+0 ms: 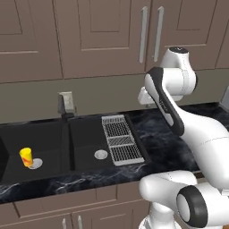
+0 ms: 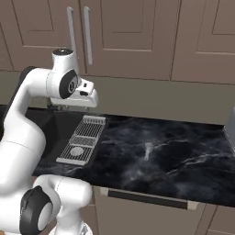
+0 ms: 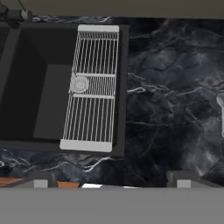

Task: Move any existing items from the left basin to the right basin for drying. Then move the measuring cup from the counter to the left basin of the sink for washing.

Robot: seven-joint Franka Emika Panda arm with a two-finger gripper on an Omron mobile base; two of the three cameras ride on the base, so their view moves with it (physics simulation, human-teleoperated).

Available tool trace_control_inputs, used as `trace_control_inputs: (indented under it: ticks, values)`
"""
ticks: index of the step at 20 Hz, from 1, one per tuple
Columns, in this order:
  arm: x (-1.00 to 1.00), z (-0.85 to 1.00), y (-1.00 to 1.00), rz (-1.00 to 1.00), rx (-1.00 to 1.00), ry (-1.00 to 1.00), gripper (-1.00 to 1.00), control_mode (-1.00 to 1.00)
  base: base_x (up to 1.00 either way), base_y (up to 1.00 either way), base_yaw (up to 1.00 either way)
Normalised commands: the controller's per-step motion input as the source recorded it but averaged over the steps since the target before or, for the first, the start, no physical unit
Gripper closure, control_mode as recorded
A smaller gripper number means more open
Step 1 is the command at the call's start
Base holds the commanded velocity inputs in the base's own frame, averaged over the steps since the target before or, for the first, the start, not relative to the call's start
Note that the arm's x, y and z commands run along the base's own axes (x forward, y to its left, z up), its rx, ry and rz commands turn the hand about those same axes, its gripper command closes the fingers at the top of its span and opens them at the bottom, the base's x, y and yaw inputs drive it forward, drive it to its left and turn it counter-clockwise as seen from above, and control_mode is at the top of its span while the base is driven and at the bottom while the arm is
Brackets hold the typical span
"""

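A small yellow cup with an orange-red end (image 1: pixel 26 157) stands in the wide left basin (image 1: pixel 44 138), beside its silver drain (image 1: pixel 36 163). The narrower right basin (image 1: pixel 87 138) holds nothing but its drain (image 1: pixel 101 154) and adjoins the white wire rack (image 1: pixel 120 139). The tiny grey measuring cup (image 2: pixel 148 150) lies on the black marble counter (image 2: pixel 183 156), to the right of the rack (image 2: pixel 82 140). My gripper (image 3: pixel 113 180) hangs high over the counter by the rack (image 3: pixel 92 87), looking down. Its fingertips (image 3: pixel 41 179) stand wide apart with nothing between them.
A dark faucet (image 1: pixel 66 105) rises behind the divider between the basins. Brown cabinet doors with long handles (image 1: pixel 143 33) hang above the backsplash. Something grey stands at the far right edge of the counter (image 2: pixel 231 126). My own arm (image 1: pixel 179 120) crosses the counter right of the sink.
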Motion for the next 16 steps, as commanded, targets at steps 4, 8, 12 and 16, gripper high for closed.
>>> trace_control_inputs:
  ticks: [4,8,12,16]
  values:
    - [0.0,0.0,0.0,0.0,0.0,0.0,-1.0,1.0,0.0,0.36,0.0]
    - [0.0,0.0,0.0,0.0,0.0,0.0,-1.0,1.0,0.03,0.4,0.0]
    - [0.0,0.0,0.0,0.0,0.0,0.0,-1.0,1.0,0.07,0.39,0.0]
    - [0.0,0.0,0.0,0.0,0.0,0.0,-1.0,1.0,0.12,0.24,0.0]
